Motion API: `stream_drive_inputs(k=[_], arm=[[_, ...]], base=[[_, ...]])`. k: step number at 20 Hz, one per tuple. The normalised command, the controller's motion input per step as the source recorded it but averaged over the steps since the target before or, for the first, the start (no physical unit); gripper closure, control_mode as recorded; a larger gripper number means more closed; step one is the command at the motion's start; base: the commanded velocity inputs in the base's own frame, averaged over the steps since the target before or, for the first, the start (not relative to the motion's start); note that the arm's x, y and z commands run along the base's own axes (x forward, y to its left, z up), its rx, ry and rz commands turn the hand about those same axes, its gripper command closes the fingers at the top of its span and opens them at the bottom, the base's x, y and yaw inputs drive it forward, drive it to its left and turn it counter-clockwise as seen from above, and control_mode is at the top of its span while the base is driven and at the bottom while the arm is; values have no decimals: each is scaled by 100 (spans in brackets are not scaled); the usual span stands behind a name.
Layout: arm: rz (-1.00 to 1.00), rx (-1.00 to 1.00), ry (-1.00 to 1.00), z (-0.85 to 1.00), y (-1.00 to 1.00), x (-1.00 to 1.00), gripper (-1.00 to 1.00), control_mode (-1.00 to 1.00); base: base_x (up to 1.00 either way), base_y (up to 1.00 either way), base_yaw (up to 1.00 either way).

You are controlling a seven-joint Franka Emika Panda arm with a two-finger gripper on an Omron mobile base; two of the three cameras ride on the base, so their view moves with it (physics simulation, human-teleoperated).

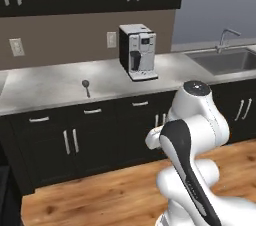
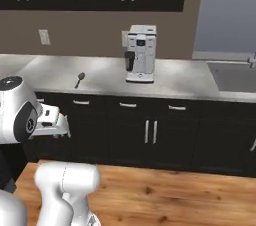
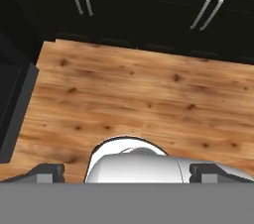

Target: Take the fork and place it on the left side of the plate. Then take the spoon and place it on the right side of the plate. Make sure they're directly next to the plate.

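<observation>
While the arm sits folded low over the wood floor (image 3: pixel 134 89), nothing on the worktop (image 1: pixel 45 87) is touched yet. Biggest thing up there is the coffee machine (image 1: pixel 138 52) near the back wall, with a sink (image 1: pixel 225 60) off at the right end. The spoon (image 1: pixel 86 88) lies well left of the machine, roughly mid-depth, bowl toward the wall and handle pointing at the front edge. So it's up and forward-left of the gripper (image 3: pixel 126 171), which points down at the floor, fingertips (image 3: pixel 47 172) wide apart, holding nothing. My guess is it needs a long reach or a drive first. Can't spot the fork or plate.
</observation>
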Motion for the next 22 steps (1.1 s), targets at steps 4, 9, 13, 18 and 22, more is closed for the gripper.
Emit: stream_drive_inputs(k=[4, 9, 13, 18, 22], arm=[[0, 0, 0, 0, 0, 0, -100, 100], [0, 0, 0, 0, 0, 0, -100, 100], [0, 0, 0, 0, 0, 0, -100, 100], [0, 0, 0, 0, 0, 0, -100, 100], [0, 0, 0, 0, 0, 0, -100, 100]], base=[[100, 63, 0], [100, 58, 0], [100, 53, -1], [98, 38, 0], [84, 37, 0]])
